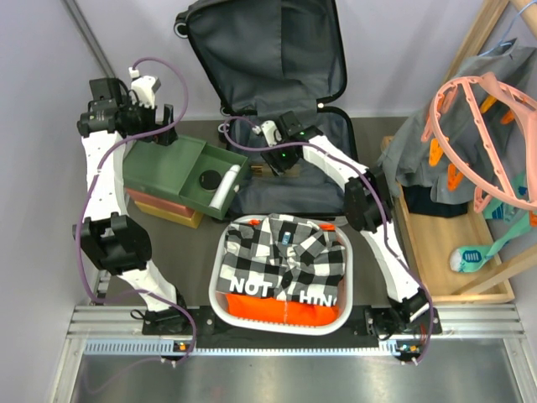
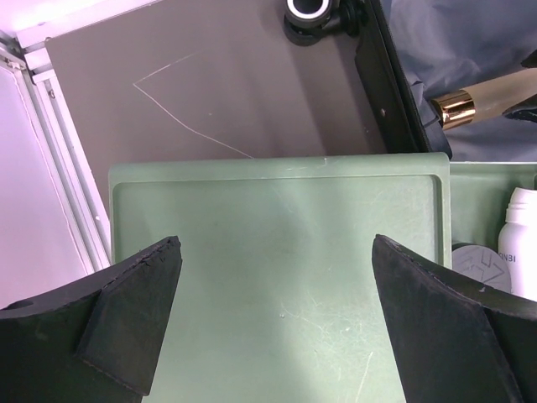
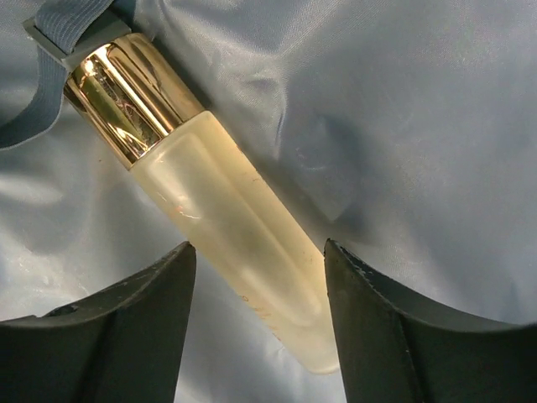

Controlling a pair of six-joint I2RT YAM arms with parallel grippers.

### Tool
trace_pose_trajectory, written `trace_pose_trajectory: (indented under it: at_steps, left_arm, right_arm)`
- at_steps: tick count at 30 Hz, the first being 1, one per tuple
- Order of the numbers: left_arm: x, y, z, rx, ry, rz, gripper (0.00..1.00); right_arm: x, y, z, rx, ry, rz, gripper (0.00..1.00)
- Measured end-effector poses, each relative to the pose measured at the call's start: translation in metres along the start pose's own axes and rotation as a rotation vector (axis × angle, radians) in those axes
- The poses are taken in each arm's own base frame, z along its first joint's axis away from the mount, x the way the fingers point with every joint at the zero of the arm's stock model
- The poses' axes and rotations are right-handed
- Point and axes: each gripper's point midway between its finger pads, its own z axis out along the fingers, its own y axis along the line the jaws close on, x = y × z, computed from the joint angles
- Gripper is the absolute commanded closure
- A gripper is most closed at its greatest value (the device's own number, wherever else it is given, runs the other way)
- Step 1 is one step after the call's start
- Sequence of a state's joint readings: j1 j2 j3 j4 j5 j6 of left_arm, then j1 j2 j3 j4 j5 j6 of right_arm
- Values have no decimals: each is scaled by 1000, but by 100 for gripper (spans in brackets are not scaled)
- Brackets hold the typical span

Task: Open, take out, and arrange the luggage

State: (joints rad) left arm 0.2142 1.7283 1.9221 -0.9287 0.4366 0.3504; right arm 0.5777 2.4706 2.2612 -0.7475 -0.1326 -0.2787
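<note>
Right wrist: right gripper point(image 3: 258, 248) agape astride frosted gold-capped cylindrical bottle point(image 3: 218, 218) in grey-lined hard-shell suitcase point(image 3: 419, 126) (slippery, likely fragile; grasp mid-body); left gripper point(image 2: 277, 243) likewise agape.

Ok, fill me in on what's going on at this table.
The luggage is open at the far side of the table. The right arm is over its lower half, jaws open on either side of a frosted bottle with a gold cap lying on the lining, not closed on it. The left arm holds its jaws open above the green box beside it. A checked shirt sits in the white basket nearer the arms.
</note>
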Motion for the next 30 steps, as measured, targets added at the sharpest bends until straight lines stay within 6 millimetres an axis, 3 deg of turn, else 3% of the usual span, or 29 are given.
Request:
trace_pose_trajectory:
  at_steps: [8, 9, 10, 12, 14, 24, 28, 30]
  left_arm:
    - [5, 3, 5, -3, 17, -6, 1]
    - [6, 3, 6, -3, 20, -6, 1]
    - [7, 3, 7, -4, 26, -6, 1]
    - [9, 4, 6, -5, 35, -1, 1]
    - [11, 4, 6, -8, 40, 3, 1]
    - [19, 9, 14, -12, 70, 14, 1]
    - [22, 10, 16, -10, 79, 16, 1]
    - [22, 10, 16, -13, 81, 17, 1]
  right_arm:
    - [6, -2, -3, 20, 9, -15, 52]
    - [8, -2, -4, 26, 15, -17, 56]
    - [12, -1, -6, 34, 24, -18, 70]
    - [24, 1, -14, 53, 54, -21, 78]
    - [41, 3, -21, 66, 102, -20, 77]
    - [73, -2, -44, 132, 193, 17, 73]
    - [80, -4, -52, 113, 224, 37, 53]
    - [79, -4, -53, 106, 235, 50, 47]
